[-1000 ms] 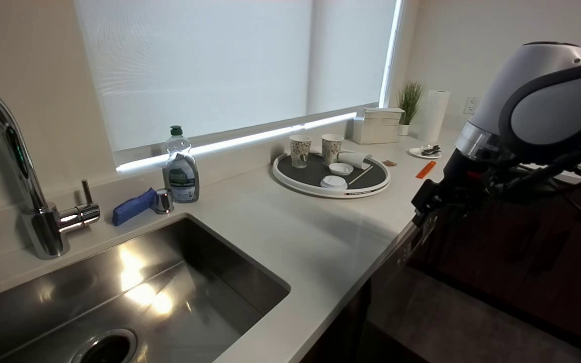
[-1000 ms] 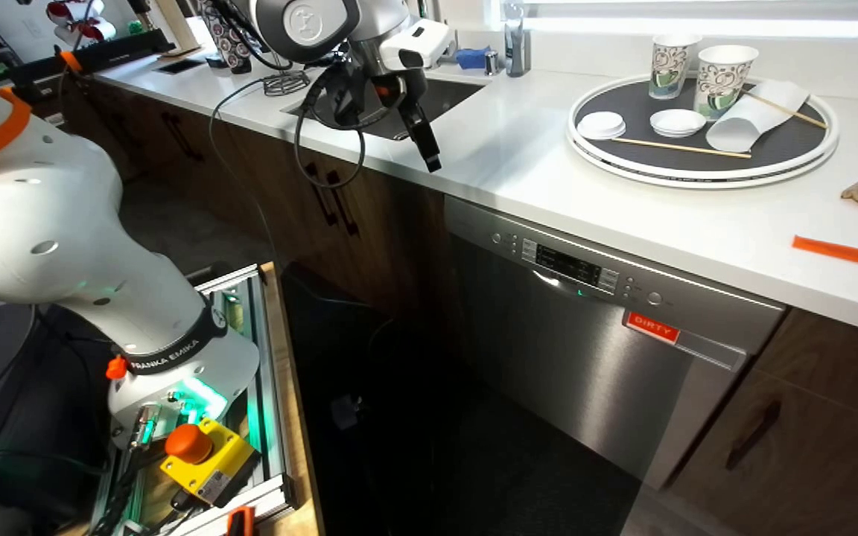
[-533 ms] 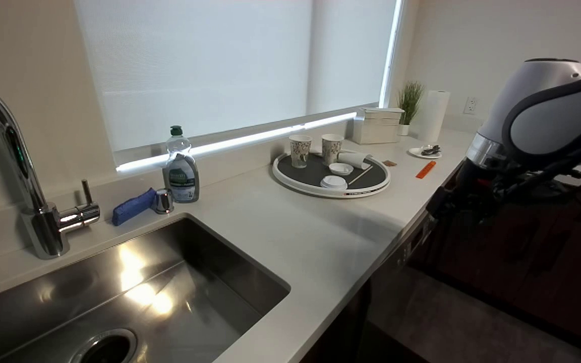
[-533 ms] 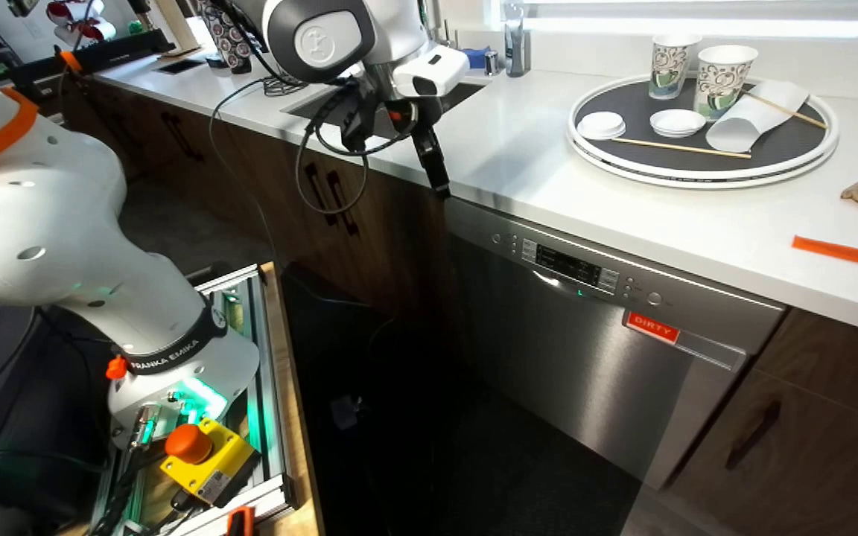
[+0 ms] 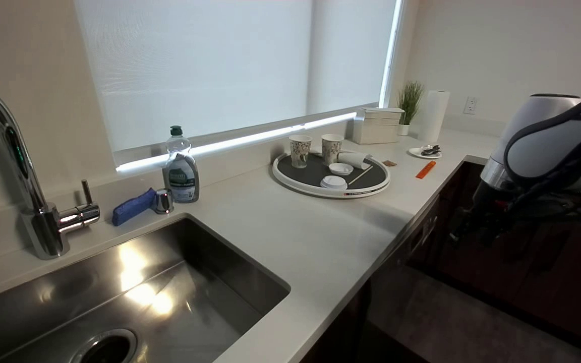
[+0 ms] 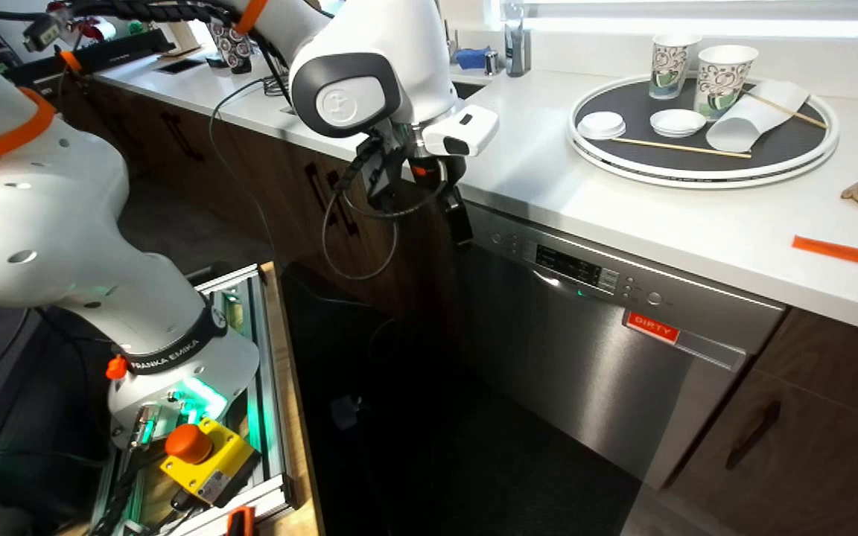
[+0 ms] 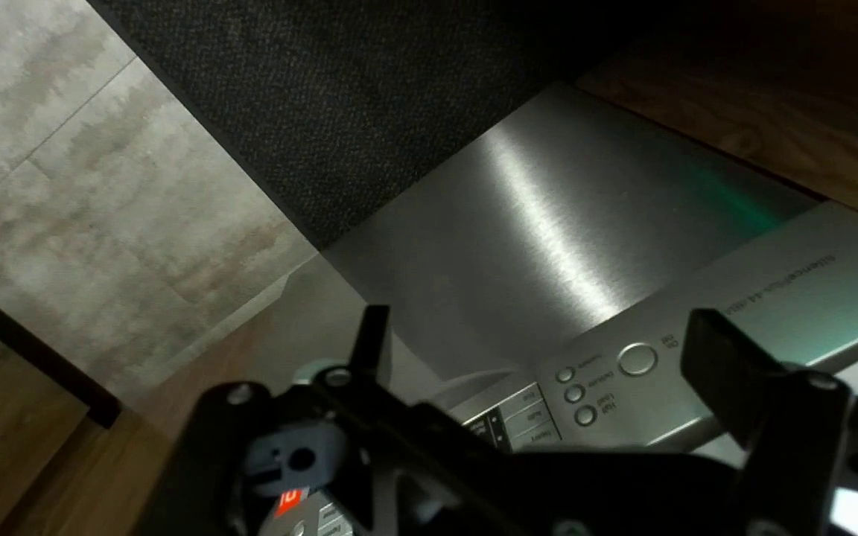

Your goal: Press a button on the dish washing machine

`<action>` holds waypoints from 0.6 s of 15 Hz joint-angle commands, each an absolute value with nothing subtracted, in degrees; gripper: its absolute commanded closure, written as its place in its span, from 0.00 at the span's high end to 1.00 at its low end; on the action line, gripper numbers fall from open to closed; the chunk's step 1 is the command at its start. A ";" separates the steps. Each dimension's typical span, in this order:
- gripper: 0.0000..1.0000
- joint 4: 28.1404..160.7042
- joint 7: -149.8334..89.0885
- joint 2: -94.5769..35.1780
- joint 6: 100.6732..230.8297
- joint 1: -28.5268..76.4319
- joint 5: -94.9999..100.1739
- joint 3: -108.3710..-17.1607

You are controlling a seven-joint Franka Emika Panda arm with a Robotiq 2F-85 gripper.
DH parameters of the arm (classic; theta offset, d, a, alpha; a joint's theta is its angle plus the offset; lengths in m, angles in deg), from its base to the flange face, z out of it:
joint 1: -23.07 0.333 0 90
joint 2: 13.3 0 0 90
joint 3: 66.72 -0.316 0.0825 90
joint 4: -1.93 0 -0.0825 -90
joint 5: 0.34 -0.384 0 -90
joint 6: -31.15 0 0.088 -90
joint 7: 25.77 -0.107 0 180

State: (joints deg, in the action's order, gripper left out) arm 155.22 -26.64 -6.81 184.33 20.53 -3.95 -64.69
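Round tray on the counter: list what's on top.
On the round tray stand two patterned cups; lying with them are two white lids, two thin sticks and a white cup-like piece on its side. The surface beneath them is covered; the cups' inner bottoms are hidden.

We see a lowered window blind, bright light along its lower edge, and a pale wall; below there are wooden cabinets, a greyish floor and a dark mat.
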 commanded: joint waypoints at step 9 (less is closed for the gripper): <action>1.00 153.07 -14.48 -12.99 184.78 20.11 -5.58 -62.88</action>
